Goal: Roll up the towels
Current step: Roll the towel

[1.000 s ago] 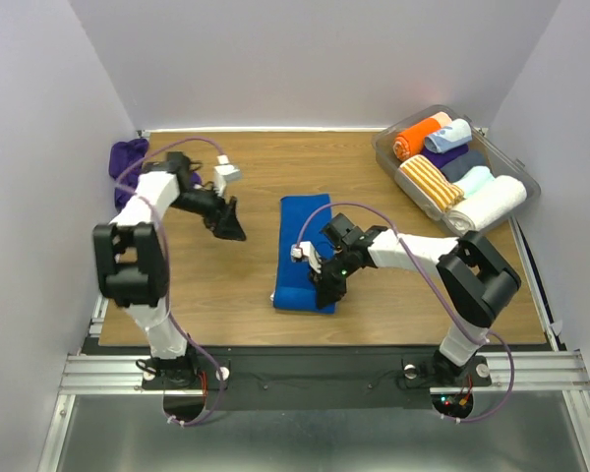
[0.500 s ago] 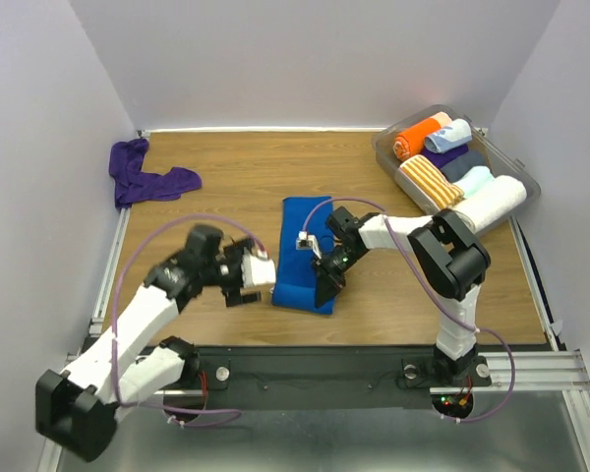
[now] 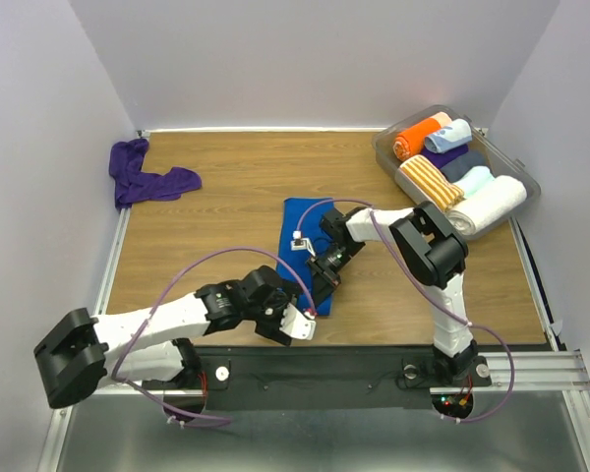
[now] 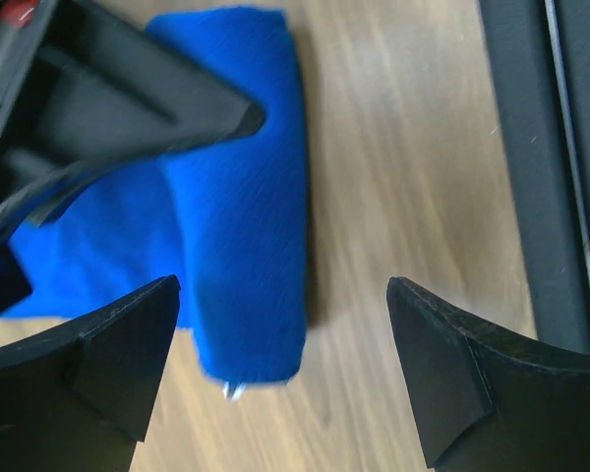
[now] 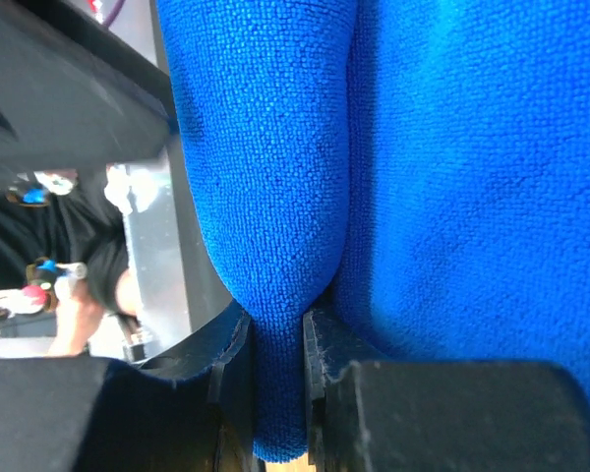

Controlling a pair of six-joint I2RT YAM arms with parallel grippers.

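Observation:
The royal blue towel (image 3: 297,234) lies in the middle of the table, its near end folded up into a thick roll (image 4: 244,206). My right gripper (image 3: 324,278) is shut on that rolled end, with a pinched fold of blue cloth between the pads (image 5: 278,334). My left gripper (image 3: 291,309) hovers low at the towel's near corner, open wide (image 4: 282,291), with the end of the roll and bare wood between its fingertips and nothing held. The dark purple towel (image 3: 146,177) lies crumpled at the back left corner.
A clear plastic bin (image 3: 527,183) at the back right holds several rolled towels: orange, pale blue, striped, white and dark ones. The table's black front rail (image 4: 551,147) runs just beside the left gripper. Walls close in on the left, back and right.
My left arm has swung from left of the towel down to its near corner, opening a little wider on the way. The right gripper stays shut on the blue roll, shifted slightly back.

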